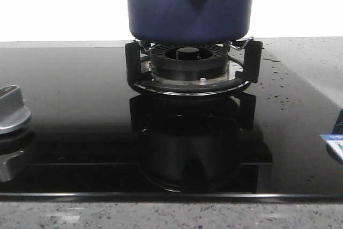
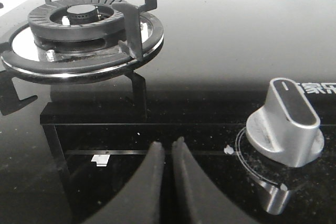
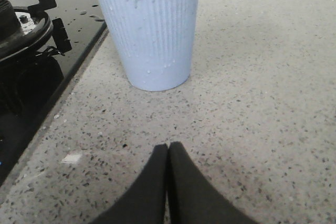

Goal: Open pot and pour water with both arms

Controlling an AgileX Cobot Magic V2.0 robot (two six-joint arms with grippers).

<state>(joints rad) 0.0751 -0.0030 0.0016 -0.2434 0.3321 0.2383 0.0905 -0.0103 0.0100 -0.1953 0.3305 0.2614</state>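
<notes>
I see the pot [image 1: 188,4] on the burner [image 1: 187,63] of a glossy black glass hob [image 1: 80,105]. Around it lies speckled grey stone counter [image 3: 252,103]. Left gripper [image 2: 168,150] and right gripper [image 3: 168,153] are both closed, holding nothing.

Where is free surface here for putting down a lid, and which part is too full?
Free: the glossy black glass hob between the silver control knob and the black burner grate; also the speckled grey stone counter beside the pale blue ribbed cup. Crowded: the grate itself, which carries the dark navy-blue round metal pot.

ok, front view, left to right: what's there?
Silver knob → dark blue pot sitting on the burner stand → label corner at the right edge.
</notes>
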